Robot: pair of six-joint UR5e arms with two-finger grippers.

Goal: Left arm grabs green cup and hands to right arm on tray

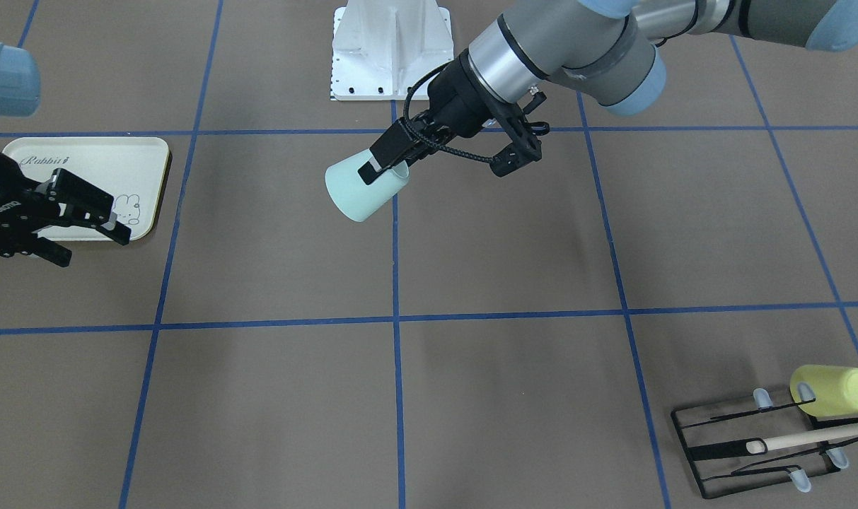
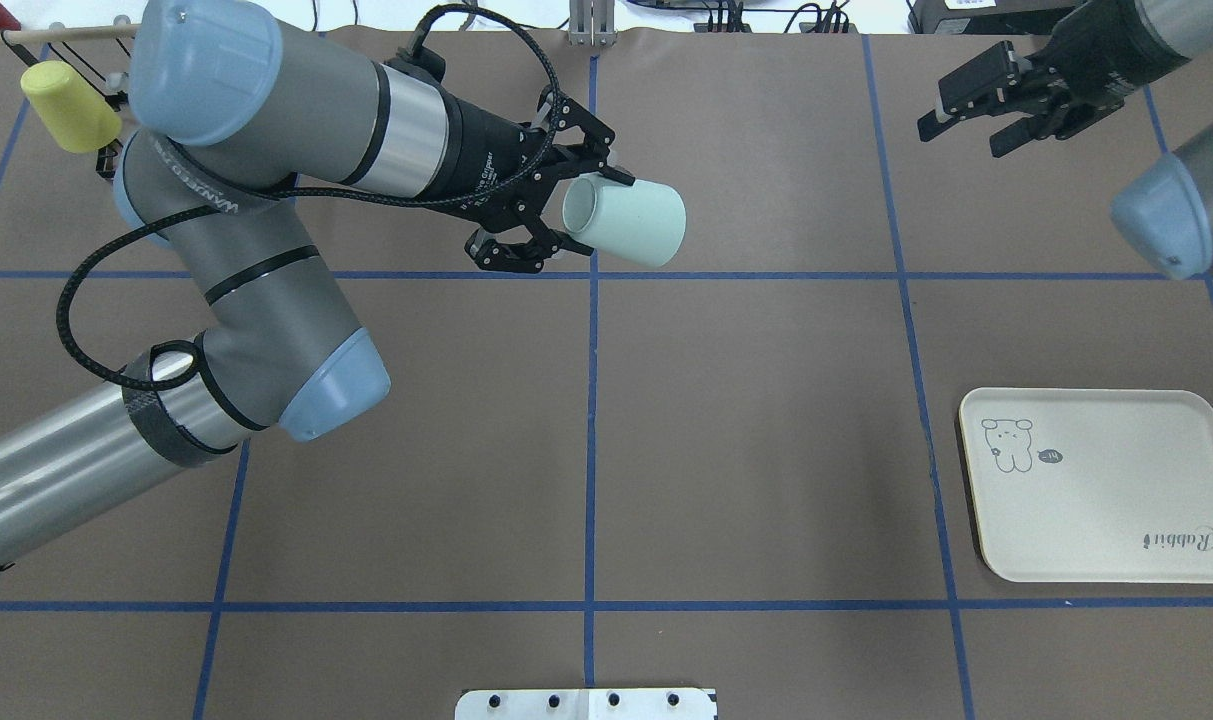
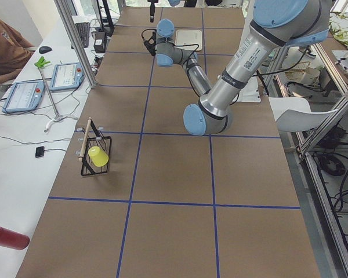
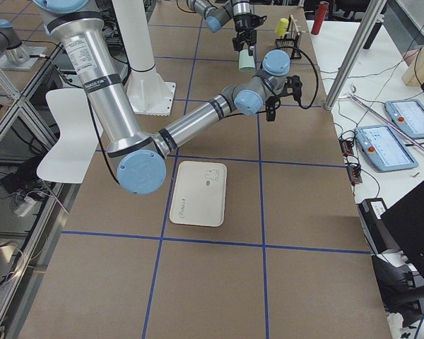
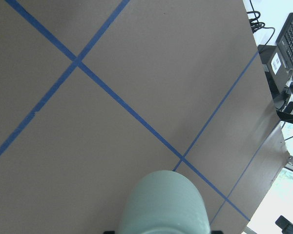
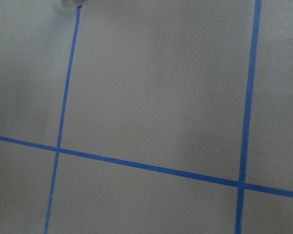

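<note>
1. Pale green cup (image 1: pixel 365 189) is held by the left gripper (image 1: pixel 383 170), raised clear of the brown table (image 1: pixel 513 396) near the central blue tape line.
2. The jaws are partly closed on the cup wall at the rim. One finger (image 1: pixel 379 161) lies along the outer wall. The other appears to lie along the opposite outer wall, though this is not clearly shown.
3. The right gripper (image 1: pixel 93 247) stands with jaws wide and holds nothing. It is well apart from the cup, on the side where the tray (image 1: pixel 138 152) lies.
4. Overhead view: the cup (image 2: pixel 626 222) shows its open mouth, which faces back into the left gripper (image 2: pixel 601 185). The right gripper (image 2: pixel 964 137) is seen spread, and the tray (image 2: pixel 1096 500) lies flat with nothing on it.
5. Front-facing view: the mouth is largely turned away, but the black tip of one finger is seen pressed on the wall.
6. Left wrist view: only the rounded body of the cup (image 5: pixel 163 204) shows, at the bottom edge, above tape lines.
7. Right wrist view: only table cover and blue tape.
8. Right side view: the cup (image 4: pixel 246 62) appears small and far beyond the tray (image 4: pixel 198 194).
9. Orientation: the cup is tipped over, not upright. Its long axis runs roughly across the table, with the closed base pointing towards the robot's right and the mouth towards its left.
</note>
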